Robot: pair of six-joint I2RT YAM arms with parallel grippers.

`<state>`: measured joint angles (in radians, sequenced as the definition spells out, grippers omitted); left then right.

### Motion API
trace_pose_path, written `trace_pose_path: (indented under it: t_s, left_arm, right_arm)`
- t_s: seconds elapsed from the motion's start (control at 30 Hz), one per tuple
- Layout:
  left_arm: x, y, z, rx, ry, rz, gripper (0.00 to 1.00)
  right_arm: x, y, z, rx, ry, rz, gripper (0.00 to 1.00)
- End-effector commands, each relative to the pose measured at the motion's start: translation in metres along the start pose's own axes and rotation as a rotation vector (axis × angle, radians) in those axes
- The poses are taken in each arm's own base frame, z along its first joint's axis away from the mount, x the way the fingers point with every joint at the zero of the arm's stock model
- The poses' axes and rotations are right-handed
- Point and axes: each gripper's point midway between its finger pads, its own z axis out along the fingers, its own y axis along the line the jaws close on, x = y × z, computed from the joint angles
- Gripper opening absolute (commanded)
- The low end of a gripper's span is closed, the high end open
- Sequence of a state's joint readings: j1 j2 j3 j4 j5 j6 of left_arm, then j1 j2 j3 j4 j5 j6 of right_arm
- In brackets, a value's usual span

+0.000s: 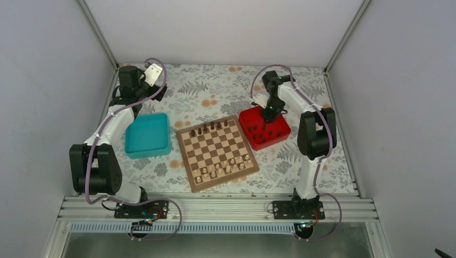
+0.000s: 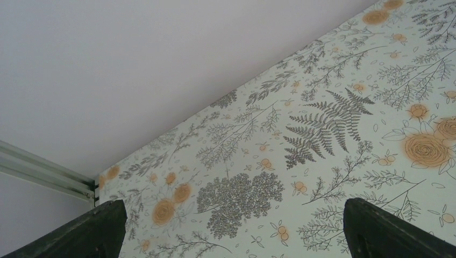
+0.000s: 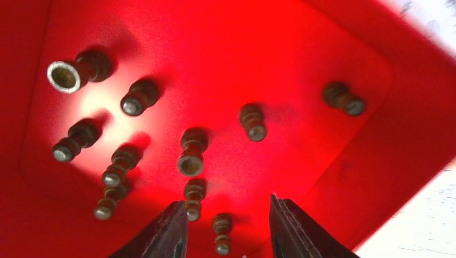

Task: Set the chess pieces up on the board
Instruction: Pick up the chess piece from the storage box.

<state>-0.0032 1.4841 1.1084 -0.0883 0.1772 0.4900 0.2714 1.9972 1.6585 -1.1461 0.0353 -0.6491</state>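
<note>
Right gripper (image 3: pixel 228 212): hangs low inside the square red plastic tray (image 1: pixel 280 135) just right of the board, black fingers (image 3: pixel 169 234) parted, clamped on nothing. Frames one of the tiny dark brown wooden chess pieces (image 3: pixel 221 239) in the gap between the tips, apart from both. Sits just beside a second one, near the finger on the wrist view's left.

Red tray: holds about ten such dark pieces scattered over its floor, standing upright with round tops toward the wrist camera. Keeps the biggest in one corner of the floor, a pale ring on its top.

Square wooden chequered board (image 1: pixel 218 151) with tan border: lies mid-table between the red tray and a square teal plastic tray (image 1: pixel 146 153), turned slightly askew. Carries a handful of dark pieces upright along its far row and pale cream chessmen (image 1: pixel 223 167) across its nearest rows.

Left gripper (image 1: pixel 154 71): hovers high at the far left corner, beyond the teal tray and well apart from the board. Spreads its dark fingers (image 2: pixel 91 231) wide, to the bottom corners of its own view, with only floral-printed tablecloth (image 2: pixel 322 123) and pale wall between them.
</note>
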Motion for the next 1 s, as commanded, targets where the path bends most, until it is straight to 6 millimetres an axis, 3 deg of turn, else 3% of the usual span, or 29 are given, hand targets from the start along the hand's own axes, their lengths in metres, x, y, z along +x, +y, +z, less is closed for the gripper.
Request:
trace_pose_path:
  t_s: [0.0, 0.27, 0.97]
  left_arm:
    - [-0.002, -0.005, 0.003, 0.027, -0.009, 0.007, 1.0]
    - [-0.003, -0.006, 0.003, 0.033, -0.007, 0.0, 1.0]
    - [-0.002, -0.004, 0.004, 0.025, -0.004, 0.004, 1.0]
  right_arm:
    - [0.004, 0.007, -0.003, 0.002, -0.034, 0.013, 0.41]
    - [0.007, 0.015, 0.019, -0.035, -0.026, 0.017, 0.41]
    - [-0.003, 0.021, 0.037, -0.095, -0.033, 0.014, 0.35]
